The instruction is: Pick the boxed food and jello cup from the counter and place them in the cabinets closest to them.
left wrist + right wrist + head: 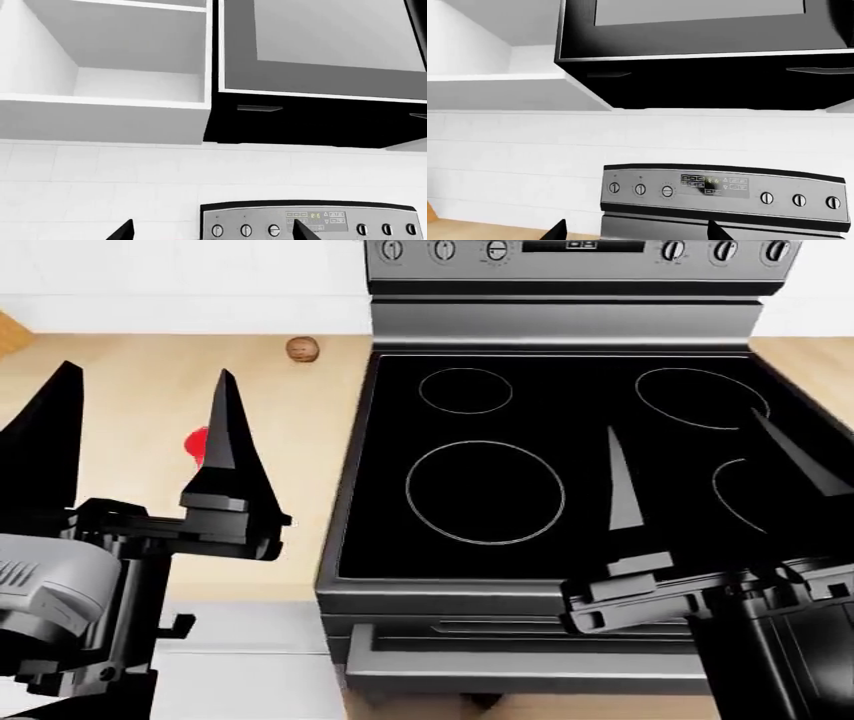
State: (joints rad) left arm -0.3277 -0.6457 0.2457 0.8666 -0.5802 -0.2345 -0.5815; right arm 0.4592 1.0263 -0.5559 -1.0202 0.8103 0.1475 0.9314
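Left tool (134, 415) wide, empty, raised over the pale worktop (147, 370). Right tool (707, 465) wide, empty, over the black stovetop (534, 410). Jello cup (196, 445): red lid partly hidden behind left tool's finger. Brown ball (303, 349) far, near backsplash. Open cabinet (107, 75) above left.
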